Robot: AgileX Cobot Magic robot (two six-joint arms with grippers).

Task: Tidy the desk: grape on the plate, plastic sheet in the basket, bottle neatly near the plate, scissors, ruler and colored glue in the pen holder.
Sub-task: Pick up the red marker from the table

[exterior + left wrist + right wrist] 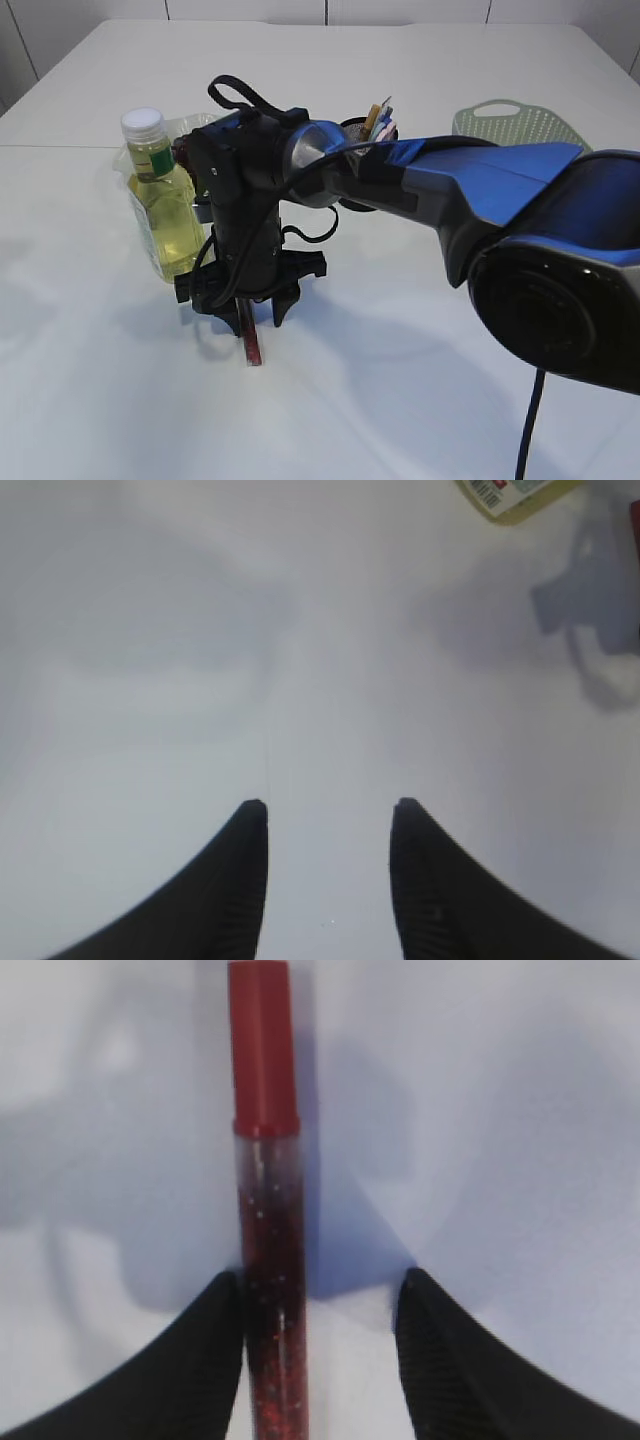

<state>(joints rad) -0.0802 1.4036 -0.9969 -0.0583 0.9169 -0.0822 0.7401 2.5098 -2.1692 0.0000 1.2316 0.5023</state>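
- Exterior view gives us the broad white table (420, 380), which fills the scene from near to far.
- Next in size, we see the blue and black right arm (480, 200) reaching from the near right across the middle toward the left, pointing its wrist down at the tabletop.
- Just left of that wrist stands the clear plastic bottle of yellow liquid with a white cap (160, 195), upright; behind it, at the far side, we make out the rim of a clear plate (190, 125), mostly hidden.
- At the far right lies the pale green perforated plastic basket (515, 122).
- Far of the arm, near the middle, the dark pen holder (356, 128) shows only partly, with a few items sticking out of its top.
- The right gripper (320, 1305) hangs low over the table with its jaws spread; the red glitter glue tube with a red cap (268, 1220) lies between them, touching the left finger (205, 1360) and apart from the other.
- In the exterior view that tube (250, 340) pokes out below the gripper toward us; whether it rests on the table we cannot tell.
- The left gripper (328, 830) hovers over bare table, jaws apart and holding nothing.
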